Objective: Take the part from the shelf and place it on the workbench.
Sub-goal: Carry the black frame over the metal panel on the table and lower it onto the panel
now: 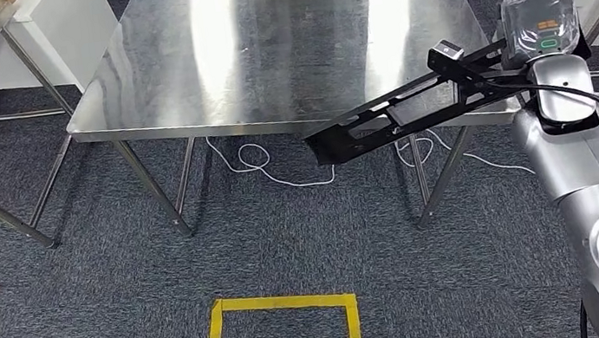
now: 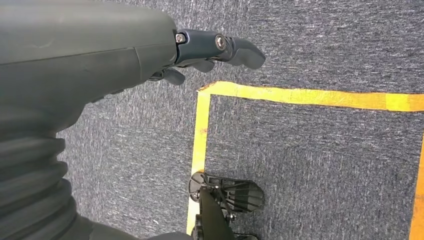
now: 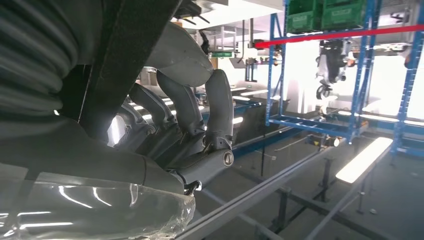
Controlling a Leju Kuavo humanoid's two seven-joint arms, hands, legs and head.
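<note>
- Stainless steel workbench (image 1: 262,43) lies ahead in the head view, its top bare and shiny. The right hand (image 1: 541,23) holds a long black bracket-like part (image 1: 398,117) at one end; the part's far end juts out over the carpet below the bench's near edge, and its middle crosses the near right corner.
- By my judgement the pick from the shelf is done and the placing is left: the part is not yet resting on the top.
- Room looks good over the bench. The near edge and right corner leg (image 1: 441,176) are what the part must clear; a white cable (image 1: 278,167) lies on the floor beneath.
- Left wrist view: the left hand (image 2: 200,55) hangs over blue-grey carpet and yellow floor tape (image 2: 300,95), fingers loosely curled, holding nothing.
- Right wrist view: the fingers (image 3: 200,110) of the right hand are wrapped around a dark bar of the part (image 3: 125,60); blue shelving (image 3: 350,100) stands well beyond.
</note>
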